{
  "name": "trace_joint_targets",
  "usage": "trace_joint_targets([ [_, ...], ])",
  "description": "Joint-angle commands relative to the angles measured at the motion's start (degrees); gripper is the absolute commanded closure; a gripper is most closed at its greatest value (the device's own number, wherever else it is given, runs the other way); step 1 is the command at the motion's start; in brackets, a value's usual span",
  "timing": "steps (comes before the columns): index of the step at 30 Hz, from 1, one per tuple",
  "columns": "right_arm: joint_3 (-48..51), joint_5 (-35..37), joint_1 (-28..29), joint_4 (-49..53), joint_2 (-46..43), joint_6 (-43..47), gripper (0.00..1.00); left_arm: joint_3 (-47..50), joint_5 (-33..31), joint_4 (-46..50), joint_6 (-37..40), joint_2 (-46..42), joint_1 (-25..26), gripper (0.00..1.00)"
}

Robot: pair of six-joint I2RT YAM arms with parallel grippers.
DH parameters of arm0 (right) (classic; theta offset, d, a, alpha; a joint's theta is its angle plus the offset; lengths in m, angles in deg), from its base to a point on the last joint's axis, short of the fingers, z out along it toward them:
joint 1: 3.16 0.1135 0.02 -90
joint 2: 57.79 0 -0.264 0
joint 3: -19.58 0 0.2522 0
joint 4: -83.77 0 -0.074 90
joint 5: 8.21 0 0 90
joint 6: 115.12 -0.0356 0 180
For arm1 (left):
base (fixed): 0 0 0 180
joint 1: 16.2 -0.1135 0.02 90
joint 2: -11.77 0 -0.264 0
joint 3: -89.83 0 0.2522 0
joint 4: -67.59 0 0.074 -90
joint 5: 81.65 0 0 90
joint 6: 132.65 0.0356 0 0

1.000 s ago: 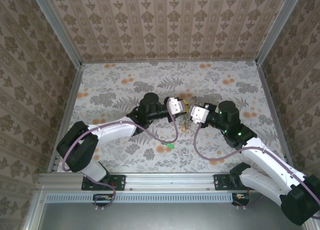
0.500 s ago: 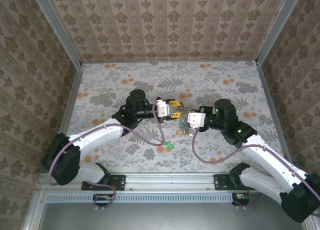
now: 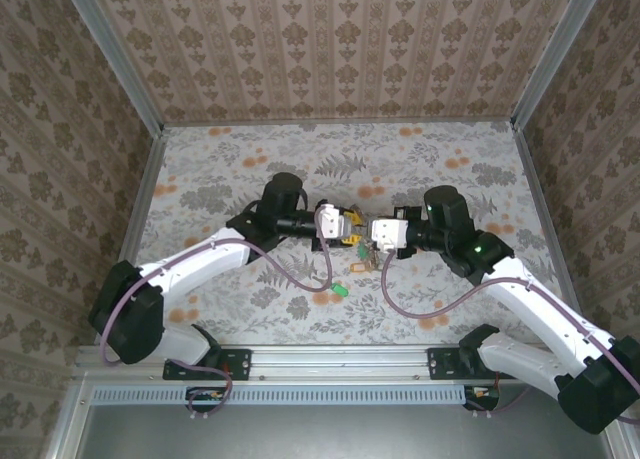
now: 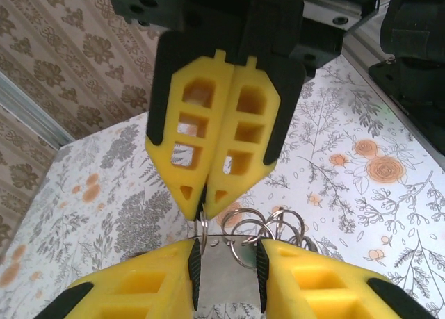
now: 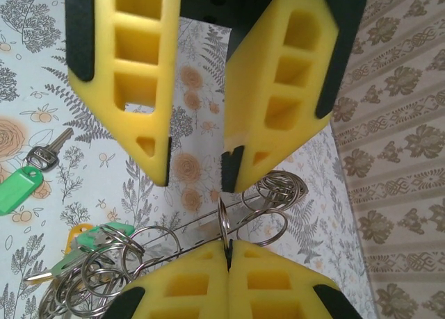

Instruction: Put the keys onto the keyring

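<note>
your right claw [image 5: 228,248] is pinched shut on the keyring [image 5: 222,218], held mid-table with some green and yellow keys [image 5: 94,237] seemingly threaded already, your left claw [image 5: 197,172] stands open facing it, and one green key [image 5: 19,181] waits loose on the tabletop [image 5: 35,76].

Table [image 3: 230,169]: white, printed with grey leaves and orange flowers. Walls [image 3: 330,49]: beige and brown damask stripes. Arms [image 3: 200,264]: white and black, with purple cables [image 3: 320,287]. Fingers [image 5: 125,124]: yellow, edged black. Keys [image 5: 17,185]: green and yellow heads. Keyring [image 5: 221,218]: silver. Small rings [image 5: 278,187]: silver.
</note>
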Motion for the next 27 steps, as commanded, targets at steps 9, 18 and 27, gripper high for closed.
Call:
trace_joint_targets([
  [9, -2.37, -2.36, 0.53, -0.25, 0.56, -1.06, 1.0, -2.9, -7.14, -0.96, -1.64, 2.56, 2.07, 0.69],
  [18, -2.65, -3.0, 0.8, -0.19, 1.18, -1.53, 1.0, -2.51, -10.87, -4.07, -3.87, 2.97, 2.39, 1.0],
  [27, -1.24, -11.71, -3.72, -0.07, -0.22, -7.14, 0.81, 3.49, -8.64, -17.24, -9.12, 1.54, 0.22, 1.0],
])
